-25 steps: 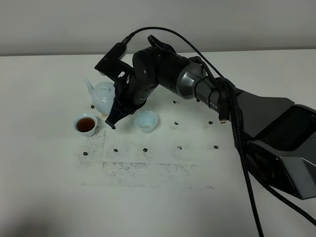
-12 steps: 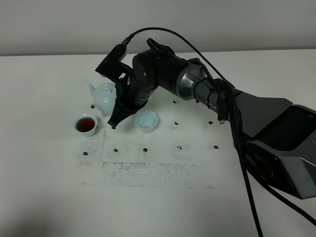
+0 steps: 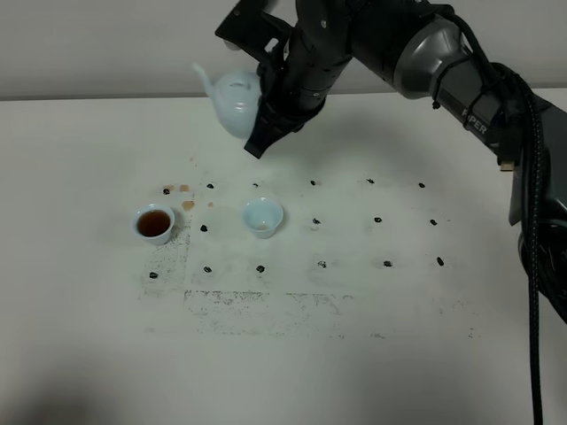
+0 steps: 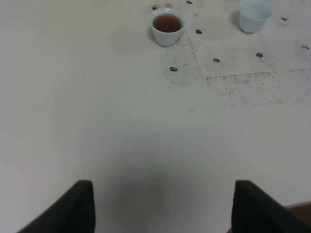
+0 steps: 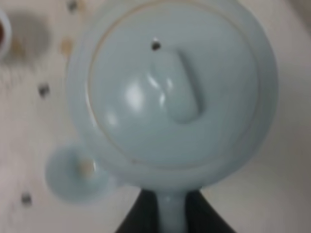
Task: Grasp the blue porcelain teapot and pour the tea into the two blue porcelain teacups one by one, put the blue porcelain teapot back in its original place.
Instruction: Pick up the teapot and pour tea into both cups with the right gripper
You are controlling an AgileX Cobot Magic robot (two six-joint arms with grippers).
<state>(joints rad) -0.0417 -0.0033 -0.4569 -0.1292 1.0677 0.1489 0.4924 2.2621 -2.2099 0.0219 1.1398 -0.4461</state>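
The blue porcelain teapot (image 3: 232, 102) hangs in the air above the back of the table, spout to the left, upright. My right gripper (image 3: 257, 142) is shut on its loop handle. In the right wrist view the teapot (image 5: 170, 92) fills the picture, and dark fingers (image 5: 133, 221) clamp the handle. One teacup (image 3: 153, 222) holds reddish-brown tea (image 3: 154, 223). The other teacup (image 3: 263, 217) stands to its right and looks pale inside. Both cups show in the left wrist view, the filled one (image 4: 167, 26) and the pale one (image 4: 254, 14). My left gripper (image 4: 167, 208) is open and empty, far from them.
The white table (image 3: 354, 292) carries a grid of small black marks and grey scuffs. Brownish stains (image 3: 184, 190) lie behind the filled cup. A pale wall (image 3: 106, 44) runs behind the table. The right arm's cables (image 3: 532, 221) hang at the right.
The right gripper has lifted the teapot off the table, from behind the cups up and slightly to the right. The cups have not moved.
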